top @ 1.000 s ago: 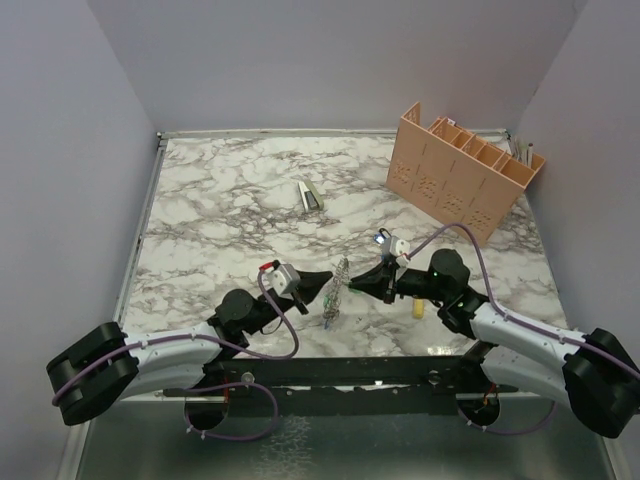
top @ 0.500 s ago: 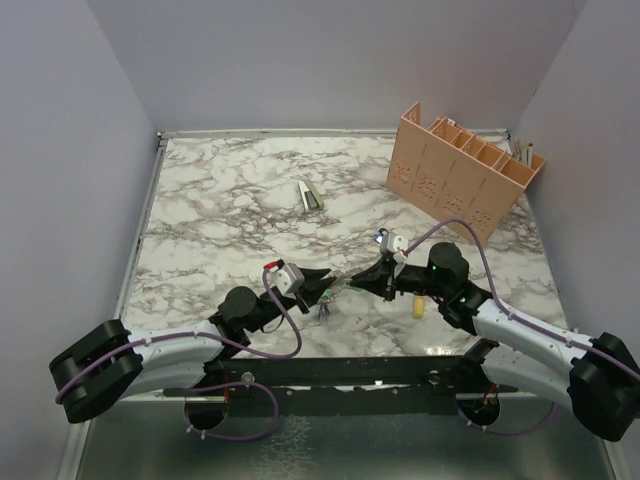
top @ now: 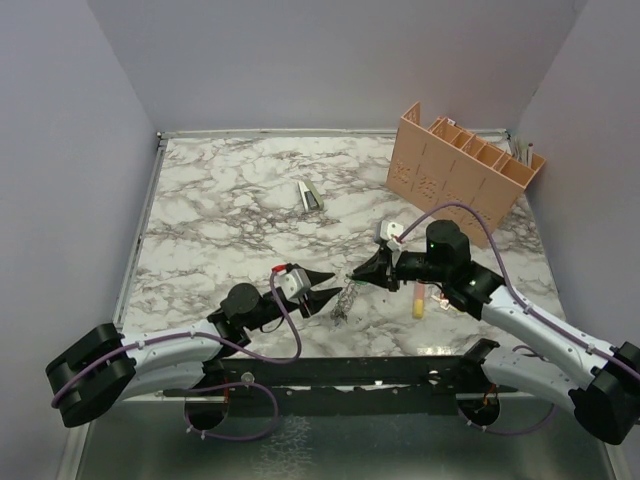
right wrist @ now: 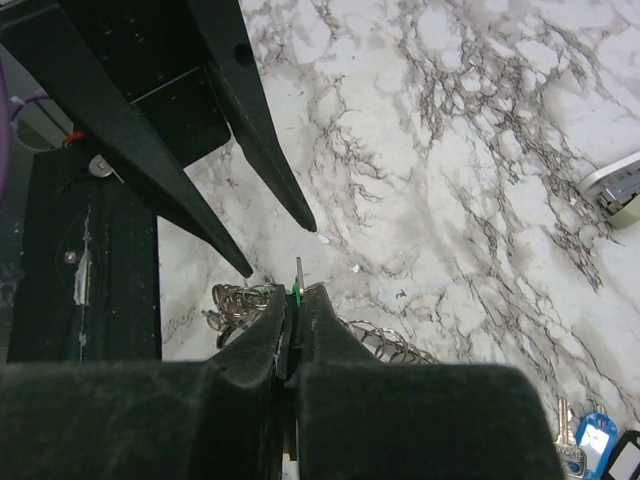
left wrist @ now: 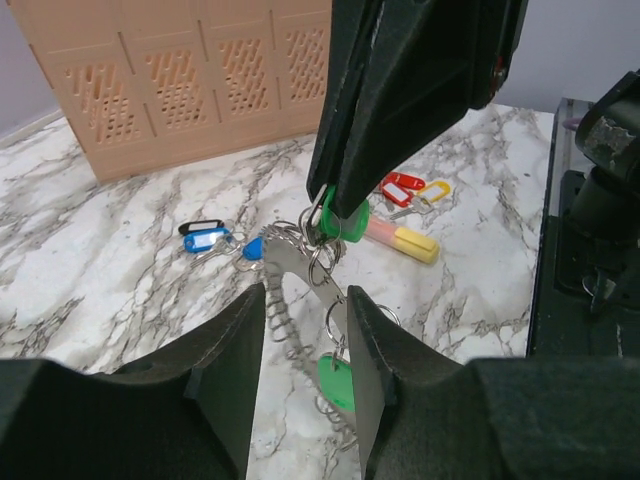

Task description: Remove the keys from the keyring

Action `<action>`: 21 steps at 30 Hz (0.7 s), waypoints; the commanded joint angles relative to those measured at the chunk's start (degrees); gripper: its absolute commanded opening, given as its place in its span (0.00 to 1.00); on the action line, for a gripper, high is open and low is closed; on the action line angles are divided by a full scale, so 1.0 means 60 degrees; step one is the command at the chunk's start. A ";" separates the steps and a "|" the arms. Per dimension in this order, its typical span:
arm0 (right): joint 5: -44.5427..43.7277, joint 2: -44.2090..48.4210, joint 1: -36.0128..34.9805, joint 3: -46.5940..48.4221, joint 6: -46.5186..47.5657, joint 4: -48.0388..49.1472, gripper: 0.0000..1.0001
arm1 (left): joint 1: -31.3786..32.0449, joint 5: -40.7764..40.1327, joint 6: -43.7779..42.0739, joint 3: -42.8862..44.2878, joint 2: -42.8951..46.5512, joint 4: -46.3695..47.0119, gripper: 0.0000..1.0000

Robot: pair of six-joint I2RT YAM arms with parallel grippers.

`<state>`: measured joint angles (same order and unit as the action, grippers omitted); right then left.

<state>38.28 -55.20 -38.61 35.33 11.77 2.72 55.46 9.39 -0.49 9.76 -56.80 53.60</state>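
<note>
Judging by the left wrist view, I'm partway in with the real work left: the keyring (left wrist: pixel 282 270) hangs at centre frame over the marble table (left wrist: pixel 100 290), and at least two green keys are on it by their small split rings. My right gripper (left wrist: pixel 335 215) enters from the top of that frame, clenched on the head of one green key (left wrist: pixel 347 222), and the ring dangles from that pinch; whether its lower edge touches the marble I can't tell. A second green key (left wrist: pixel 335 382) hangs lower, near the bottom edge. My left gripper (left wrist: pixel 305 300) has its fingers spread with the coiled band just beyond the tips. I see no clamp on it, and the right wrist view shows both tips parted too. A blue-tagged key (left wrist: pixel 205 239) lies on the marble left of the ring, apparently off it, though I can't tell whether the small blue head (left wrist: pixel 252 248) beside it is attached. So several keys are free; the green pair needs working round the coil, and I'd want the left fingers gripping the ring first
</note>
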 commanded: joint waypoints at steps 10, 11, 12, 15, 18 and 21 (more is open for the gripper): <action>0.1237 -0.0145 0.0026 0.1077 0.0172 -0.1597 0.00 | -0.0030 0.1061 0.0039 0.0358 -0.0171 -0.0160 0.39; 0.1273 -0.0144 0.0033 0.1070 0.0132 -0.1539 0.00 | -0.0030 0.1102 0.0040 0.0365 -0.0191 -0.0160 0.38; 0.1300 -0.0146 0.0034 0.1070 0.0102 -0.1503 0.00 | -0.0030 0.1142 0.0050 0.0386 -0.0232 -0.0160 0.38; 0.1483 -0.0175 0.0034 0.1015 -0.0028 -0.1321 0.00 | -0.0030 0.1333 0.0227 0.0471 -0.0400 -0.0124 0.35; 0.1587 -0.0190 0.0034 0.0923 -0.0153 -0.1134 0.01 | -0.0030 0.1661 0.0379 0.0558 -0.0606 -0.0028 0.29; 0.1641 -0.0190 0.0012 0.0813 -0.0277 -0.0949 0.01 | -0.0030 0.1942 0.0452 0.0652 -0.0802 0.0025 0.24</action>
<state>45.21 -56.29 -38.61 39.92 11.90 -6.46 55.46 16.51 0.67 11.81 -60.12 53.41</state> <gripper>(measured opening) 0.014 0.274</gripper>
